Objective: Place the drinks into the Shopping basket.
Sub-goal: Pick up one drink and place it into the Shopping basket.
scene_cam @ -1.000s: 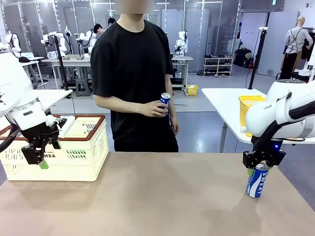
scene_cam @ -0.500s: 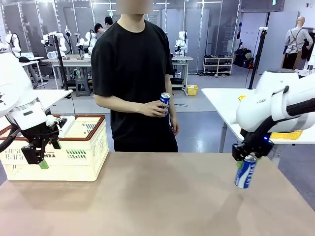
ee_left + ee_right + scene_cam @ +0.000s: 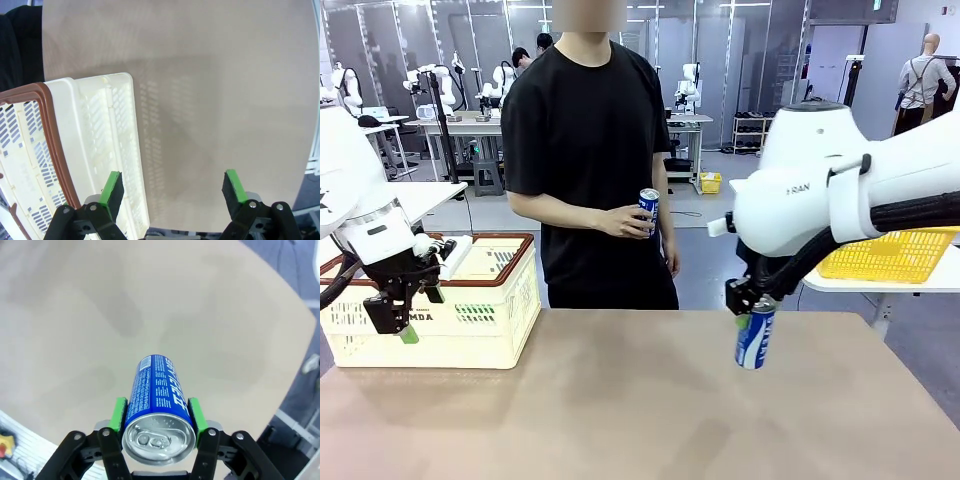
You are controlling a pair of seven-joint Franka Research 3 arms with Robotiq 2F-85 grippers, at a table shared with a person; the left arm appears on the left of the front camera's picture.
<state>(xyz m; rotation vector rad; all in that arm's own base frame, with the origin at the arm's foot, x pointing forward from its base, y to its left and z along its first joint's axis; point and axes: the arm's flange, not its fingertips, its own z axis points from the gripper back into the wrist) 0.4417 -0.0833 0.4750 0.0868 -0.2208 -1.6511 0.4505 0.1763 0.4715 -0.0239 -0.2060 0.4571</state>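
Note:
A blue and white drink can [image 3: 755, 340] hangs above the table's right half, held by its top in my right gripper [image 3: 753, 308]. In the right wrist view the green pads [image 3: 119, 412] press both sides of the same can [image 3: 156, 405], its silver top facing the camera. The person across the table holds another blue and white can [image 3: 648, 210] in one hand. The cream Shopping basket [image 3: 480, 320] with its reddish-brown rim stands at the far left. My left gripper [image 3: 408, 325] hangs open in front of it, beside the basket's wall [image 3: 117, 150], with nothing between its fingers [image 3: 114, 186].
A yellow mesh basket [image 3: 890, 255] sits on a white side table at the right. The brown tabletop [image 3: 620, 400] lies bare between the basket and the held can.
My right arm lifted the blue and white can off the table at the right and carried it leftward toward the middle. The left arm and the person stayed still.

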